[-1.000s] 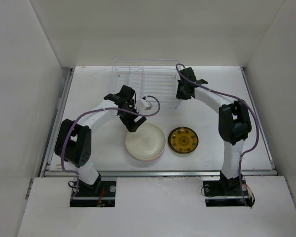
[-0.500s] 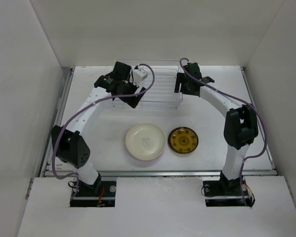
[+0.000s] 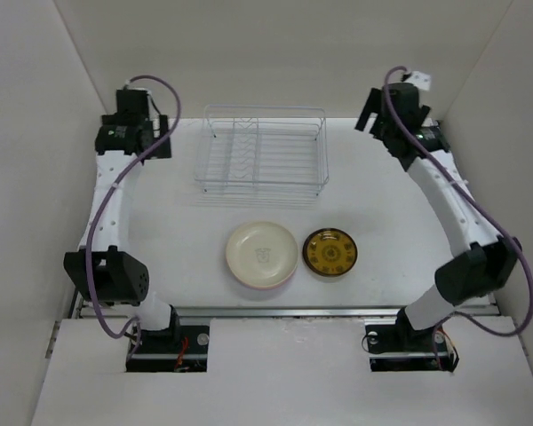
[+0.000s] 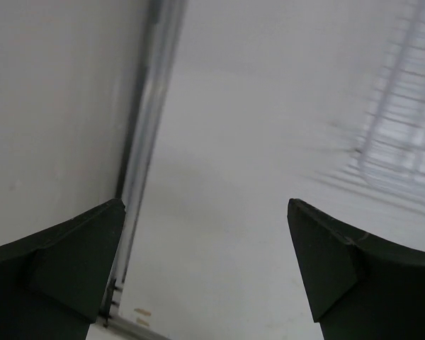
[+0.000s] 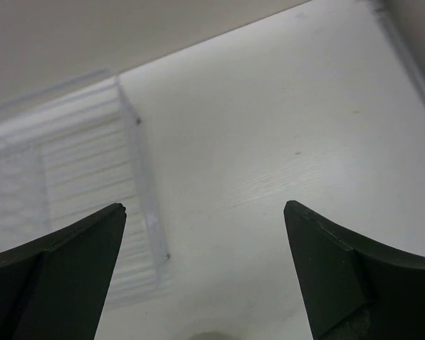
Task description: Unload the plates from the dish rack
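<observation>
The wire dish rack (image 3: 262, 151) stands at the back middle of the table, and no plate shows in it. A cream plate (image 3: 262, 253) lies flat in front of it, with a pink rim showing under its near edge. A smaller brown-gold patterned plate (image 3: 330, 252) lies just to its right. My left gripper (image 3: 131, 135) is raised at the back left corner, open and holding nothing (image 4: 205, 205). The rack (image 4: 404, 134) is blurred to its right. My right gripper (image 3: 398, 117) hangs at the back right, open and holding nothing (image 5: 204, 205), with the rack (image 5: 71, 184) to its left.
White walls close in the table on the left, back and right. A metal rail (image 4: 145, 120) runs along the table's left edge, beside my left gripper. Another rail (image 3: 284, 311) runs along the near edge.
Both arms have swung away from the dish rack, up and outward to the back corners. The plates on the table have not moved.
</observation>
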